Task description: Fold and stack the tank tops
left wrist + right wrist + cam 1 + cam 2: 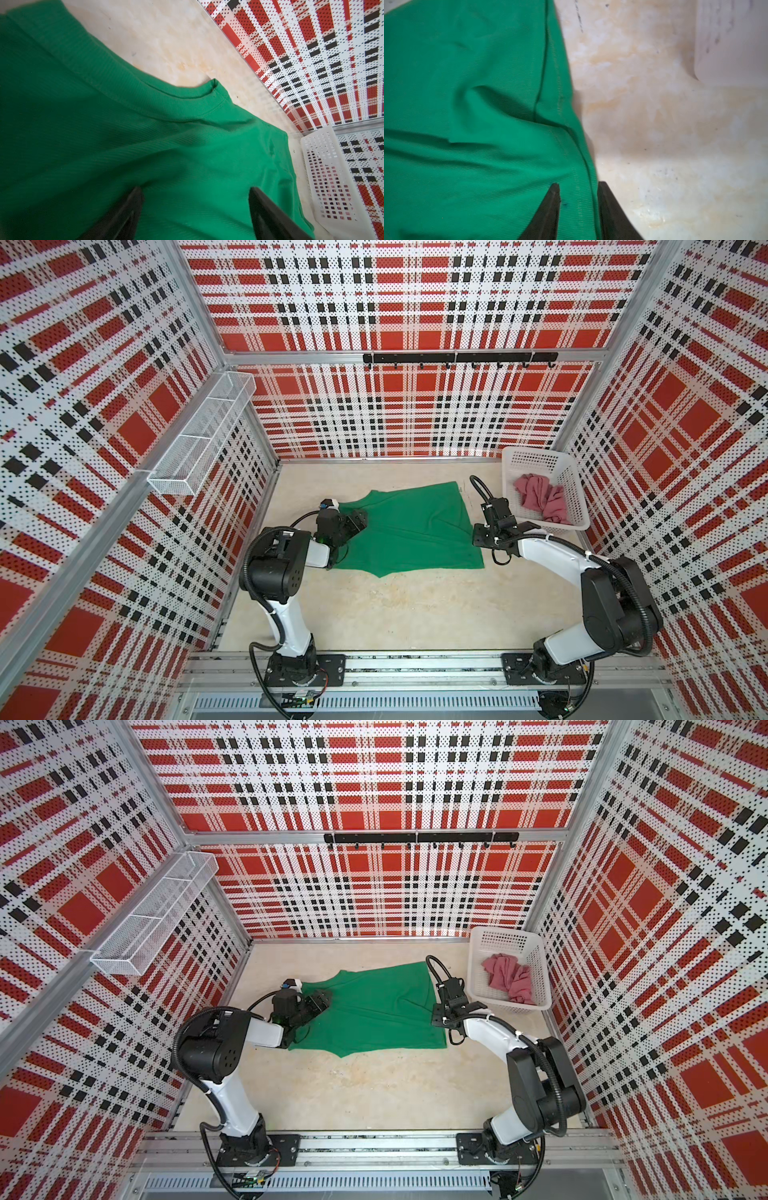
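The green tank top [415,526] [374,1006] lies spread flat on the table with a few wrinkles. My left gripper [359,520] [322,999] hovers over its strap end. In the left wrist view this gripper [195,190] is open wide above the green cloth [166,145], holding nothing. My right gripper [478,540] [436,1017] sits at the top's right hem. In the right wrist view it [579,185] is open a little, and its fingers straddle the hem of the green cloth [467,124]. The pink tank top [542,497] [511,977] lies crumpled in the basket.
The white perforated basket [509,485] [473,969] [324,166] stands at the back right, just beyond the right arm. A wire shelf [199,435] hangs on the left wall and a black hook rail [457,358] on the back wall. Bare tabletop [415,605] lies in front of the green top.
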